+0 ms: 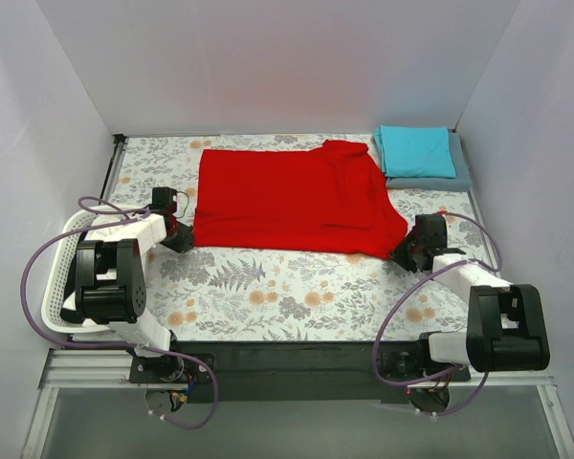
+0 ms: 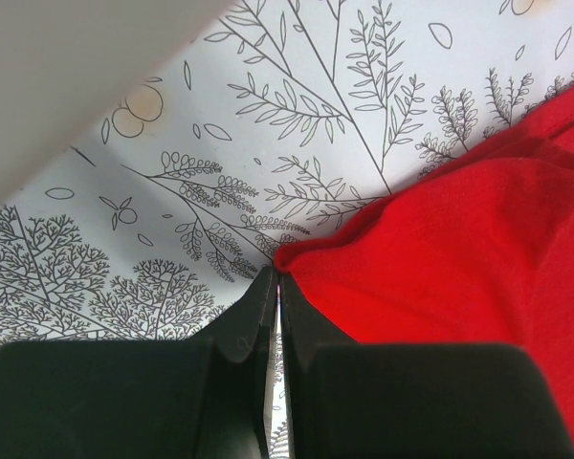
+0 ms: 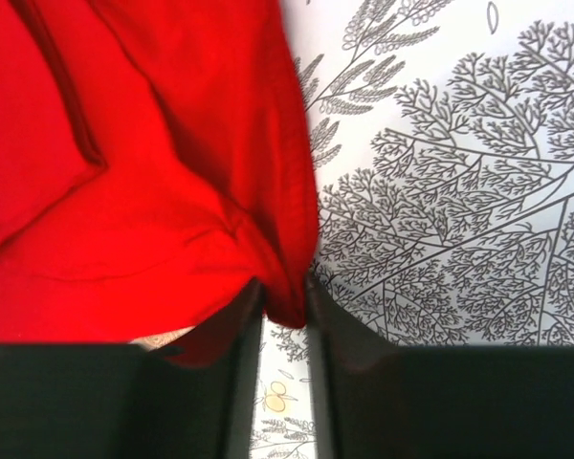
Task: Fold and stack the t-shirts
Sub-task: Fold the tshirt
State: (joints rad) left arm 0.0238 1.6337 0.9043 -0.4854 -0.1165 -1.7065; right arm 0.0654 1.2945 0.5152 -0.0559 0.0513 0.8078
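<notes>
- From the top view you can count three shirts. One red t-shirt [image 1: 297, 196] lies spread across the floral tablecloth [image 1: 287, 287]. One folded teal t-shirt [image 1: 416, 150] sits on one folded grey-blue t-shirt [image 1: 459, 178] at the far right corner.
- The same view gives you one white lattice basket [image 1: 55, 277] at the left edge, partly under the left arm, and two arms. The left gripper [image 1: 179, 237] is at the near left corner of the red t-shirt and the right gripper [image 1: 405, 253] at its near right corner. You cannot judge either pair of jaws from here.
- The left wrist view shows what the top view hides: the left gripper [image 2: 278, 277] has its jaws pressed together. The corner of the red t-shirt [image 2: 440, 258] ends right at the tips, and you cannot tell whether any cloth is pinched.
- The right wrist view shows the right gripper [image 3: 285, 296] with its jaws narrowly apart and a bunched corner of the red t-shirt [image 3: 153, 163] caught between them, touching both sides. Neither wrist view shows you the folded pile.
</notes>
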